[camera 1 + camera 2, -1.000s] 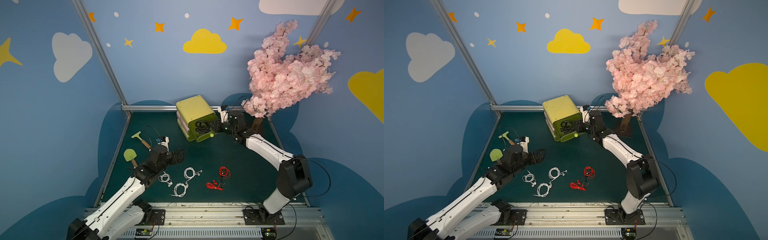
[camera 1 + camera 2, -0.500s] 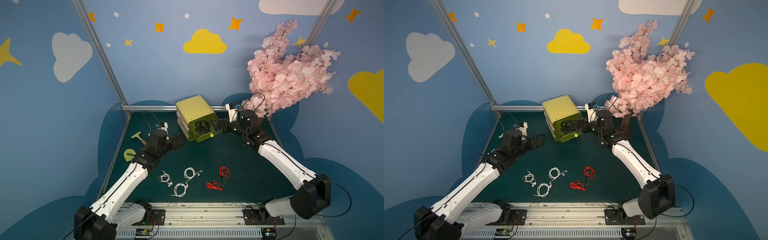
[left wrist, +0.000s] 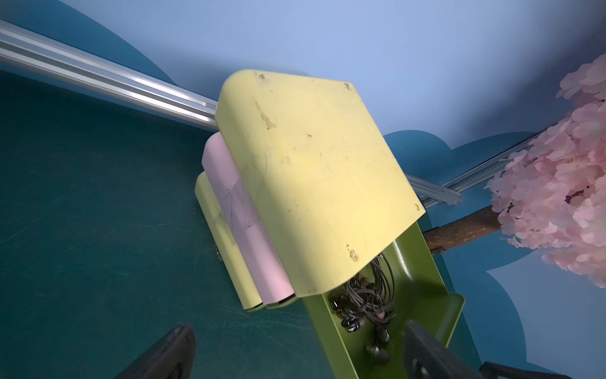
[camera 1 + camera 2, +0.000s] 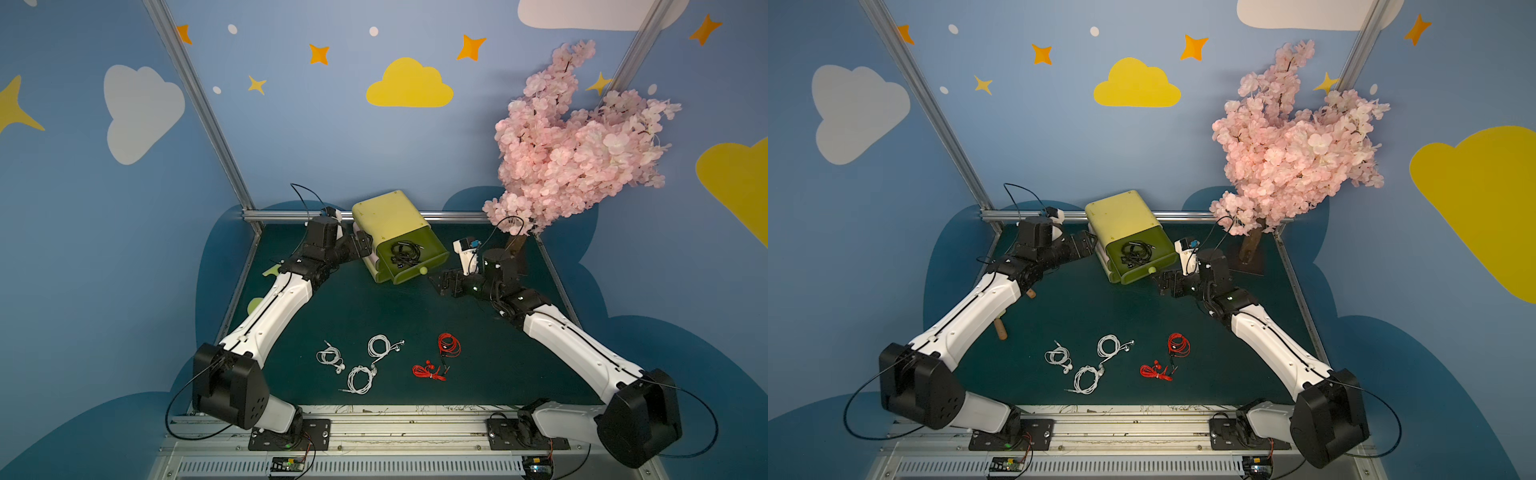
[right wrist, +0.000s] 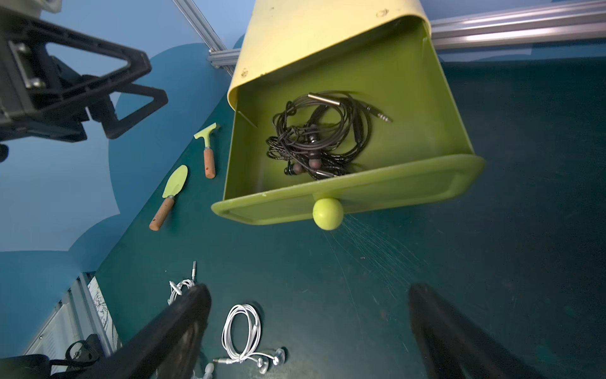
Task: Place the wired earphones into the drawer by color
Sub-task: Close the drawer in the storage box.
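- Mid-frame: bare mat (image 4: 374, 311) btw open drawer (image 4: 434, 253) & white earphones (image 4: 372, 345), free passage.
- Upper right: blossom tree (image 4: 573, 141) overhangs back corner.
- Tight at left gripper (image 4: 365, 246), just beside cabinet (image 4: 388, 214) wall.

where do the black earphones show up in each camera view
top view: black earphones in the open drawer, back centre
top view: black earphones, same spot
left wrist: black earphones in the drawer
right wrist: black earphones in the drawer
shared landmark: the open drawer
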